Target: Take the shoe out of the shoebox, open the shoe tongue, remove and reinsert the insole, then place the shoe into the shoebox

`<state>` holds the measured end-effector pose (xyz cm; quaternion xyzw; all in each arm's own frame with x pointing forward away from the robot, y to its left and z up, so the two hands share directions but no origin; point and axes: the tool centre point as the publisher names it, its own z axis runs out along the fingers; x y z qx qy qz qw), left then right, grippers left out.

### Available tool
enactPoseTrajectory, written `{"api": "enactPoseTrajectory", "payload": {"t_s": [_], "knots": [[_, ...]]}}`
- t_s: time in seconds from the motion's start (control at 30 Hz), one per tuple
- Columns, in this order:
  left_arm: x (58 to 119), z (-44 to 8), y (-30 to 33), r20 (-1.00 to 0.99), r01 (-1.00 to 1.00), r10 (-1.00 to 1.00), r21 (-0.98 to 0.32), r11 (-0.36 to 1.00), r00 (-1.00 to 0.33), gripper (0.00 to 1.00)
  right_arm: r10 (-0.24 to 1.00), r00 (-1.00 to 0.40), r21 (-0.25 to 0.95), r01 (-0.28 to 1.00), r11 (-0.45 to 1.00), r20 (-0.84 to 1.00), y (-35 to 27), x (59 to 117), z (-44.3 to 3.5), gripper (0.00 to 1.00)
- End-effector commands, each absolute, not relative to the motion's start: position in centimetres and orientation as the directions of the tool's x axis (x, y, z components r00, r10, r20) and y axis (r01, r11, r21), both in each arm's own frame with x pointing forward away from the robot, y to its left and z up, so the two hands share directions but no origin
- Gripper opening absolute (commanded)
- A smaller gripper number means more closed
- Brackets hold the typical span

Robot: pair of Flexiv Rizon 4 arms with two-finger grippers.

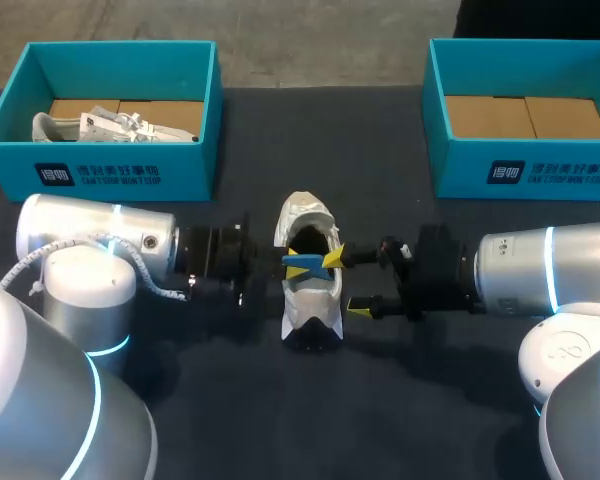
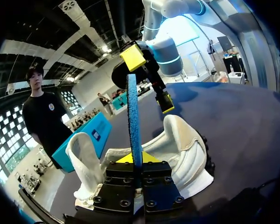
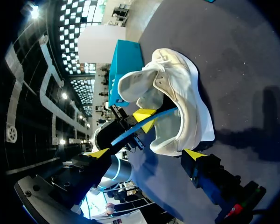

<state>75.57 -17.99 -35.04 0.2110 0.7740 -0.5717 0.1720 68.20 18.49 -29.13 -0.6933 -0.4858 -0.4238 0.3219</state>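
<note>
head: above and behind, looking down on table [image 1: 430, 400] | left wrist: close, low, facing shoe [image 2: 186, 144] | right wrist: close, opposite side | shared: shoe, all 3 views

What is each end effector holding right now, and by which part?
The left end effector is shut on the flat blue insole, pinching its end outside the white low-top shoe. The right end effector is open, holding nothing.

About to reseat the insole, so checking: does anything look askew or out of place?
Yes. The blue insole is not lying flat in the white shoe: the left pincer grips it on edge above the shoe's opening, its far end by a finger of the open right pincer.
</note>
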Motion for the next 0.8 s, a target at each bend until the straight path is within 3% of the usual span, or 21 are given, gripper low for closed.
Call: {"api": "enactPoseTrajectory", "payload": {"t_s": [0.03,0.07,0.13,0.23,0.57,0.8], "knots": [[75.3,-34.9,-18.5,-0.510,0.527,0.134,-0.811,0.253,-0.850,0.00,0.408,0.172,-0.034,0.945,-0.325,0.897,18.8,68.2,-29.0,1.00],[75.2,-34.8,-18.4,-0.512,0.528,0.133,-0.811,0.253,-0.849,0.02,0.408,0.172,-0.034,0.945,-0.325,0.897,18.8,68.2,-29.0,1.00],[74.9,-34.6,-18.2,-0.514,0.530,0.131,-0.810,0.252,-0.848,0.21,0.408,0.172,-0.034,0.945,-0.325,0.897,18.8,68.2,-29.0,1.00],[74.5,-34.3,-17.9,-0.519,0.535,0.130,-0.806,0.253,-0.845,0.34,0.408,0.172,-0.034,0.945,-0.325,0.897,18.8,68.2,-29.0,1.00],[73.4,-33.5,-17.3,-0.535,0.554,0.146,-0.791,0.258,-0.832,0.27,0.408,0.172,-0.034,0.945,-0.325,0.897,18.8,68.2,-29.0,1.00],[72.8,-33.7,-16.7,-0.523,0.549,0.168,-0.785,0.287,-0.836,0.29,0.408,0.172,-0.034,0.945,-0.325,0.897,18.8,68.2,-29.0,1.00]]}}
